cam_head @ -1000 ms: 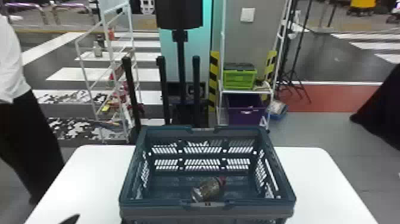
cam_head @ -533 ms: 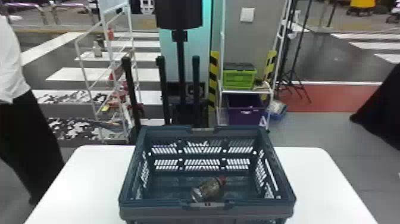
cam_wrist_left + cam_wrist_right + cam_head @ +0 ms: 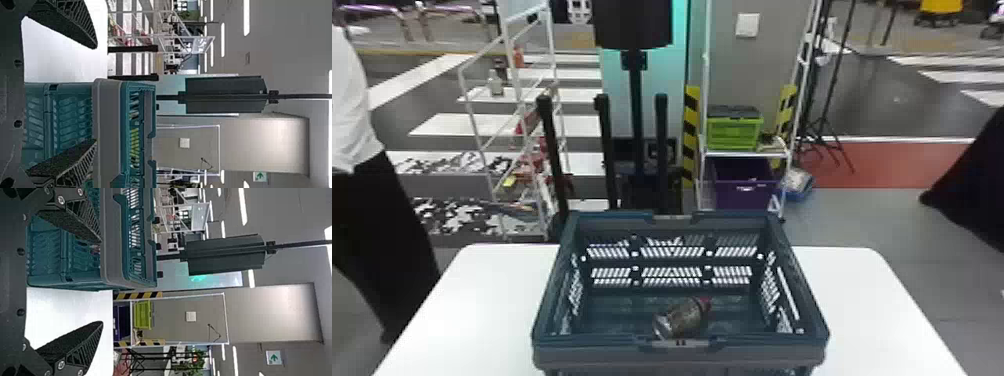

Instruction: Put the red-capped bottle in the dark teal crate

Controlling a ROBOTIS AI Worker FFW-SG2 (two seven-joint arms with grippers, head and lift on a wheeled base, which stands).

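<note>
Presently, in the head view, we are seeing the dark, partly see-through bottle with a red cap (image 3: 682, 319) lying on its side on the floor of the dark teal, slatted plastic crate (image 3: 794, 354), its cap pointing away and to our right. The crate is standing on the white table (image 3: 857, 290). In the left wrist view, we are holding the black left gripper (image 3: 95, 94) with its fingers apart, one overlapping the crate. In the right wrist view, the black right gripper's (image 3: 101, 282) fingers are also standing apart; a reddish patch is showing through the slats, perhaps the cap.
</note>
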